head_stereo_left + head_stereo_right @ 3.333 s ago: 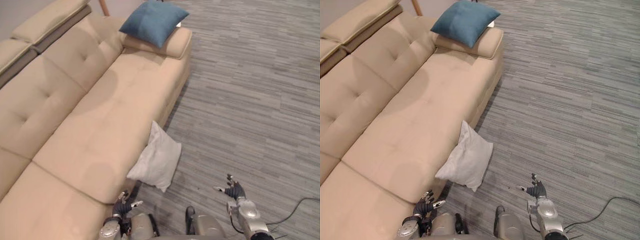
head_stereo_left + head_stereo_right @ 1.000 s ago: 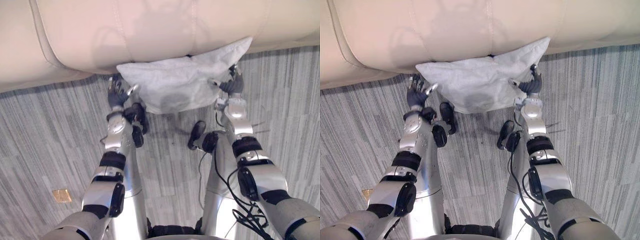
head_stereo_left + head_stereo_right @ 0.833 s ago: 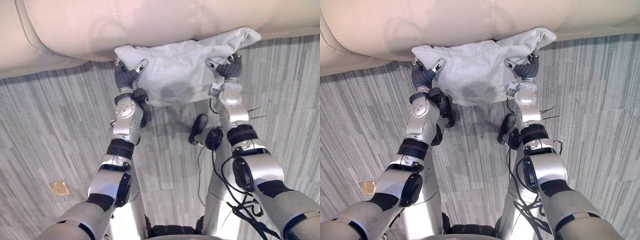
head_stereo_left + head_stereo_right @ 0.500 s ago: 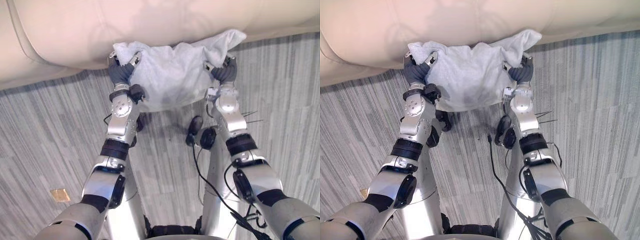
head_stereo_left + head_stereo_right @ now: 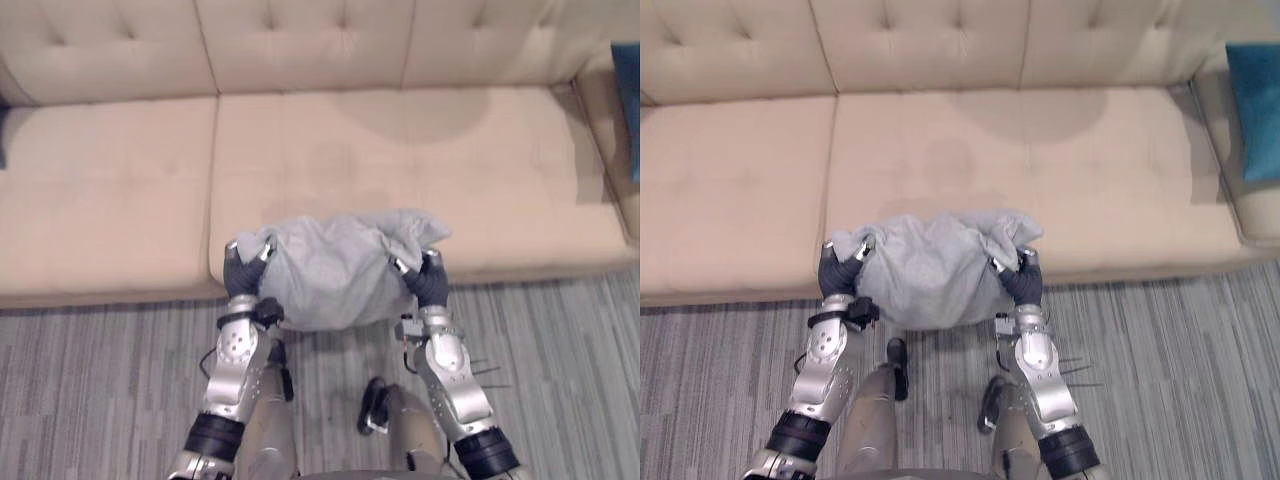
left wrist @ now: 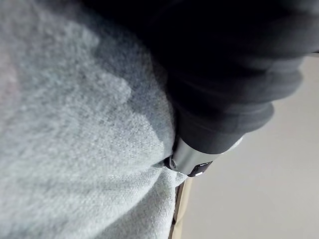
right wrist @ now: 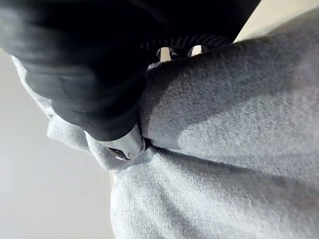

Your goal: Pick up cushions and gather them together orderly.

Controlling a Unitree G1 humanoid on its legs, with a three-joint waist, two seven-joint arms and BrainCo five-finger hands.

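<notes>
Where left hand point(image 5: 241, 277) and right hand point(image 5: 430, 284) grip it, grey cushion point(image 5: 330, 268) puckers.

The right edge cuts off the blue cushion point(image 5: 1255, 105), and the grey cushion point(image 5: 930, 270) hides some sofa point(image 5: 940, 140) front.

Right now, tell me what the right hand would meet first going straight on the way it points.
The right hand, curled on the grey cushion, points toward the beige sofa. Straight on, it would probably meet the seat's front edge first, cushion pressed ahead; height is hard to judge.
</notes>
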